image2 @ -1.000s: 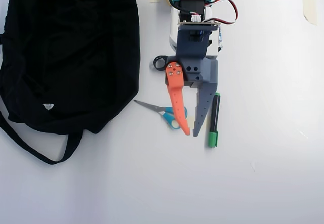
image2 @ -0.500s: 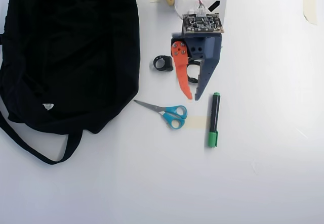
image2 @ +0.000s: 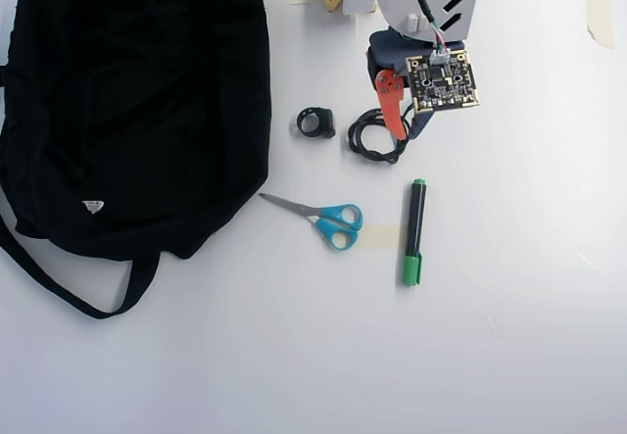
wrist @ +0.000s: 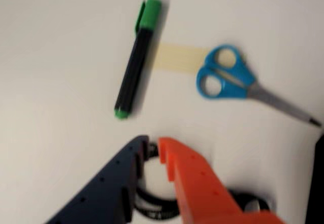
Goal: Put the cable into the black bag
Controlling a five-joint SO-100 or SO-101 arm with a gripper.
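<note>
The cable (image2: 369,140) is a thin black cord in a small loop, lying flat on the white table right of the black bag (image2: 127,101). My gripper (image2: 407,135) points down over the right side of the loop. In the wrist view the navy and orange fingertips of my gripper (wrist: 153,145) stand almost together. The cable (wrist: 152,209) lies beneath them, with one strand showing in the slit at the tips. I cannot tell whether the tips touch it. The bag (wrist: 319,183) shows as a dark strip at the right edge.
A small black ring (image2: 315,122) lies between bag and cable. Blue-handled scissors (image2: 331,220) and a green-capped black marker (image2: 413,230) lie nearer the front, by a strip of tape (image2: 384,236). The bag's strap (image2: 69,287) trails to the front left.
The arm has drawn back from above the scissors and marker toward its base and tipped downward. The cable, earlier hidden under the arm, now shows beside the fingers.
</note>
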